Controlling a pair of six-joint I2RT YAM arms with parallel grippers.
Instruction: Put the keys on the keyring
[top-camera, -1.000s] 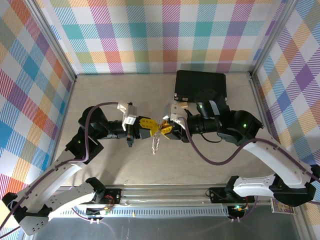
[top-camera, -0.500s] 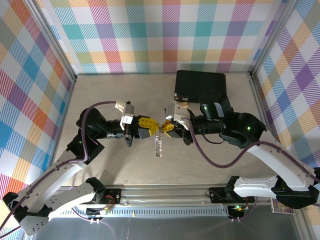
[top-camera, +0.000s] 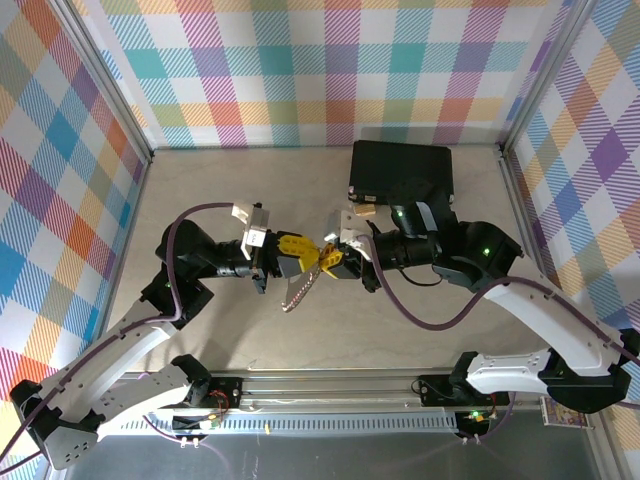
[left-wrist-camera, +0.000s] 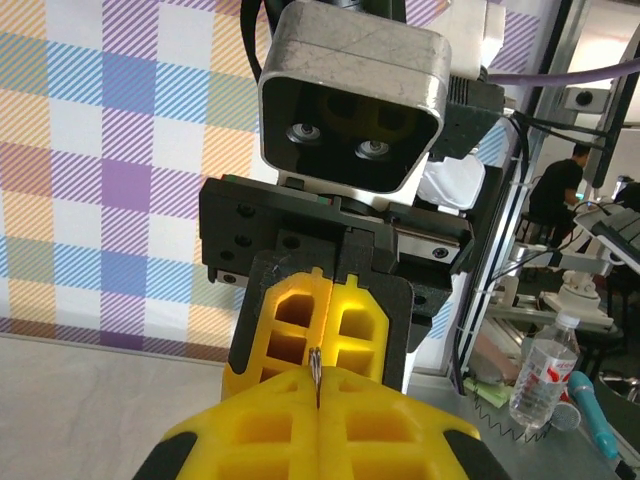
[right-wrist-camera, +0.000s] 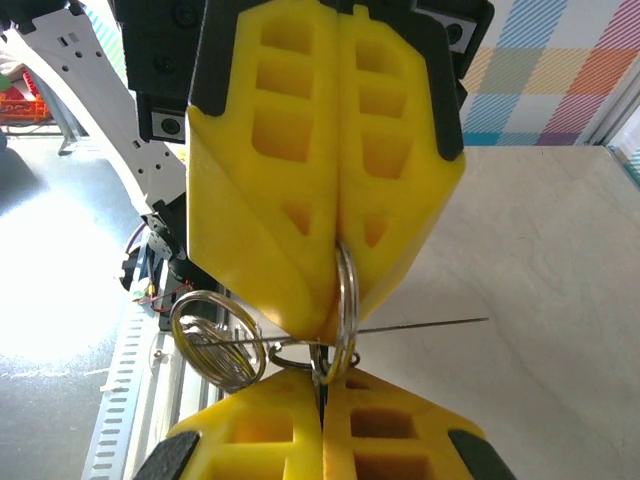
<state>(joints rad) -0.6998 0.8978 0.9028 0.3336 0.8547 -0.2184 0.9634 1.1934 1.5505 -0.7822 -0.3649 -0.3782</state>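
From above, the left gripper (top-camera: 300, 257) and right gripper (top-camera: 328, 259) meet tip to tip over the table (top-camera: 200, 190). The keyring (top-camera: 296, 290) hangs from where they meet, its long axis slanting down toward the near left. A black case (top-camera: 402, 170) lies flat at the far side, its contents hidden. In the left wrist view, the left gripper (left-wrist-camera: 318, 385) has its jaws pressed together on a thin metal edge, facing the right gripper (left-wrist-camera: 330, 340). The right wrist view adds detail: the keyring (right-wrist-camera: 347, 300) stands edge-on, clamped by the left gripper (right-wrist-camera: 333, 270) above and the right gripper (right-wrist-camera: 322, 410) below, with a wire coil (right-wrist-camera: 215, 340) beside it.
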